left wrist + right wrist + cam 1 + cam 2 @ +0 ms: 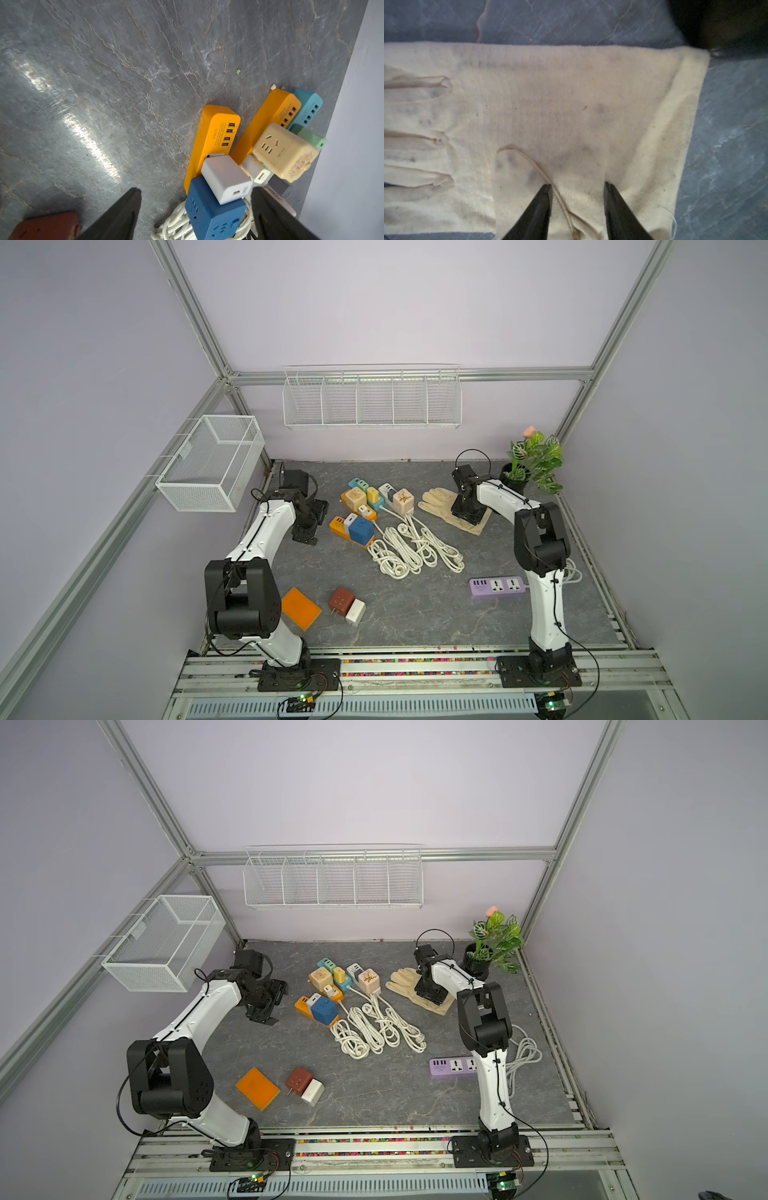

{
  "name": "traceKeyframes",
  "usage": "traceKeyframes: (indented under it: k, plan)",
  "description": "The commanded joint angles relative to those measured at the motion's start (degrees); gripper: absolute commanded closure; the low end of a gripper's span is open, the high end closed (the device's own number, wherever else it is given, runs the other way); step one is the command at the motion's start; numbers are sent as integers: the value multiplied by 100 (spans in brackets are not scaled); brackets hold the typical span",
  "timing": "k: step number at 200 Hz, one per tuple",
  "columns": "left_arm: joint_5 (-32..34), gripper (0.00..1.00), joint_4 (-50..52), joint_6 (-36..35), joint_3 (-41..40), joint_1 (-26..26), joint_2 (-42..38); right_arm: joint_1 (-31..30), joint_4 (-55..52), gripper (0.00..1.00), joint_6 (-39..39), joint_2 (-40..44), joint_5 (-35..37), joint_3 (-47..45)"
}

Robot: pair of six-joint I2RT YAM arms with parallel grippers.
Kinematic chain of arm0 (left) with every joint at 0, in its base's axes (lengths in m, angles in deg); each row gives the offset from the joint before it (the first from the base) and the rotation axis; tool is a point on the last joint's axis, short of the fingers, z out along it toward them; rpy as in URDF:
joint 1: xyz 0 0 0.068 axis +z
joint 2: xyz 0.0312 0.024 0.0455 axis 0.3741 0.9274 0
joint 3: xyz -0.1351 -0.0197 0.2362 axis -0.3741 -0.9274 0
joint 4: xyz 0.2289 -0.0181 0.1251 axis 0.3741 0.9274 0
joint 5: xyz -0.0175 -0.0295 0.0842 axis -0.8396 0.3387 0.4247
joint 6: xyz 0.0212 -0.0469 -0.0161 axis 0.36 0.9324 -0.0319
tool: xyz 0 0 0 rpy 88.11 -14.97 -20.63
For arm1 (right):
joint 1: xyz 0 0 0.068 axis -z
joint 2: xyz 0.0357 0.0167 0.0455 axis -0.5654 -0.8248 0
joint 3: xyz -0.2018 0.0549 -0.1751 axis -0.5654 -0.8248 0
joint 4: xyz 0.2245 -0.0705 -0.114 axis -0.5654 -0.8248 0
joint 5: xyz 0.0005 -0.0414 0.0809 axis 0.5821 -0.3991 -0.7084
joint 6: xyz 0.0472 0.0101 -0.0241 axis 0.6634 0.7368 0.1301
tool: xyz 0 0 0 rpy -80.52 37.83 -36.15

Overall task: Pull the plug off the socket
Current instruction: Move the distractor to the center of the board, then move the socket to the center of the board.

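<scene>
Rested right gripper (pixel 578 186) half-spread on cream knitted glove (pixel 550 93), grip unclear; hung left gripper (pixel 196 189) wide open near white cube plug (pixel 226 178) in orange plastic socket strip (pixel 209 133)

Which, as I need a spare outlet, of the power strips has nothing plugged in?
The purple strip lying alone: both sockets bare, while the clustered strips carry cube adapters.

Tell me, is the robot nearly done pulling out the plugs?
Not nearly. Done, it seems: a brown plug and a white plug lie loose, and the purple socket strip is bare. In hand: no plug yet; the left gripper is open near the blue cube, the right gripper sits on a glove. Left: several plugs in the orange strips.
</scene>
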Motion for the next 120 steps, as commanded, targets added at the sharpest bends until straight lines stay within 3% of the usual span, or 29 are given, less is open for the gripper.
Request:
traceKeyframes:
  k: [1, 74, 120]
  plan:
    - [-86, 13, -80, 8, 30, 52, 68, -299, -231, 48, -215, 417, 360, -19]
    - [-221, 9, 55, 505, 863, -34, 1315, -1135, 148, 8, -1397, 2334, 881, -1083]
    - [-100, 5, 501, 593, 1867, -130, 2062, -1966, 473, 0, -2331, 3025, 492, -1777]
